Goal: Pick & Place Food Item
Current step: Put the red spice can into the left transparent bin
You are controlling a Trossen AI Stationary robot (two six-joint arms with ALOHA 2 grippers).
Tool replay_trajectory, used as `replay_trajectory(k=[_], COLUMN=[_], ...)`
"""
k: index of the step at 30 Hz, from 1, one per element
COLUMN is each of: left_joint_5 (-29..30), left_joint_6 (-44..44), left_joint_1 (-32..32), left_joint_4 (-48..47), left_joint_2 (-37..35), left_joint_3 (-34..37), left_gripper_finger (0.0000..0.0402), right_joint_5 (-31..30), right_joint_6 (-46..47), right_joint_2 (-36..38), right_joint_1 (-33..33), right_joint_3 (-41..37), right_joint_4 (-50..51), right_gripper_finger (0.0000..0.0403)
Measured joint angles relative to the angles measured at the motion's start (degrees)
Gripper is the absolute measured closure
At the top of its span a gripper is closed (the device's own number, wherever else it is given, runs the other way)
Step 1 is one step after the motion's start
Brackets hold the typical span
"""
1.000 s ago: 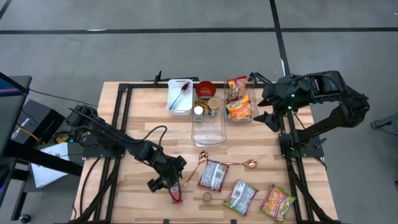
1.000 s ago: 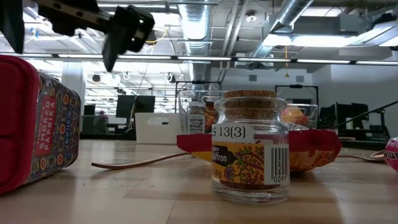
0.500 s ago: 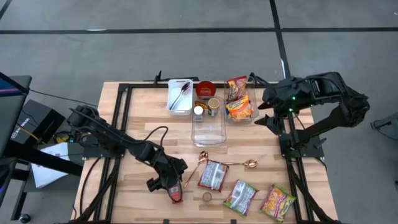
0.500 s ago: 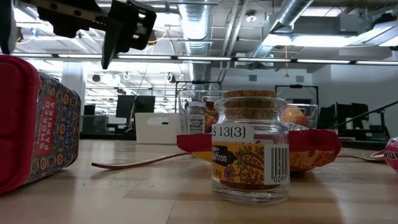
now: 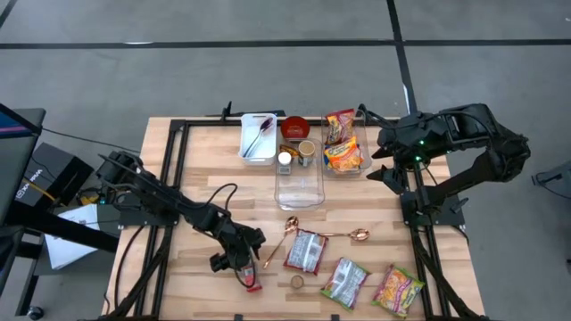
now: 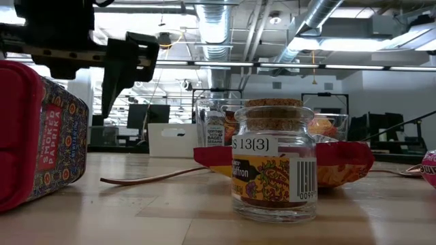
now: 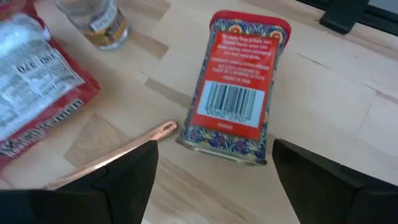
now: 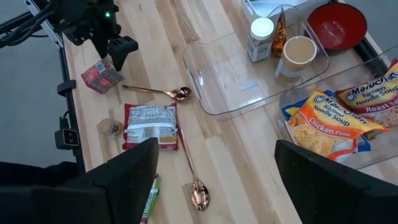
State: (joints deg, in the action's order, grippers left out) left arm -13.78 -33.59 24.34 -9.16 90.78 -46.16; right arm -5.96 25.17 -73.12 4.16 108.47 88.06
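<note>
Wooden table [image 5: 196,169] is cluttered. Left gripper [image 5: 241,265], fingers spread, is held above the near paprika tin [image 7: 238,89]; approach is judged underway, and descent and closure are required next. Right gripper [image 5: 385,160], spread, is parked far right.

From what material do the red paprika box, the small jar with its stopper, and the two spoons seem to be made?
Paprika box: probably printed tin; crisp folded edges and a glossy printed surface.
Small jar: clear glass, as the contents and background show through it; its stopper looks like cork, tan and grainy.
Spoons: metal with a polished copper-coloured finish, reflecting light; a solid or plated build cannot be told.
</note>
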Motion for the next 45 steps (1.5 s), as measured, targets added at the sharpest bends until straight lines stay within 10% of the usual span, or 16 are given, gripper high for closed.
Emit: replay_trajectory(k=[23, 45], left_joint_5=[-1.68, 4.54], left_joint_6=[-0.25, 24.84], left_joint_1=[0.20, 11.79], left_joint_4=[7.72, 3.80], left_joint_2=[4.48, 4.22], left_joint_3=[1.60, 1.60], left_gripper_finger=[0.0136, 0.0193], right_joint_5=[-0.02, -0.04], right_joint_6=[1.88, 1.55], right_joint_2=[0.02, 0.02], right_joint_1=[0.00, -0.07], right_joint_3=[0.00, 0.00], right_joint_4=[0.27, 0.28], right_gripper_finger=[0.0088, 0.0088])
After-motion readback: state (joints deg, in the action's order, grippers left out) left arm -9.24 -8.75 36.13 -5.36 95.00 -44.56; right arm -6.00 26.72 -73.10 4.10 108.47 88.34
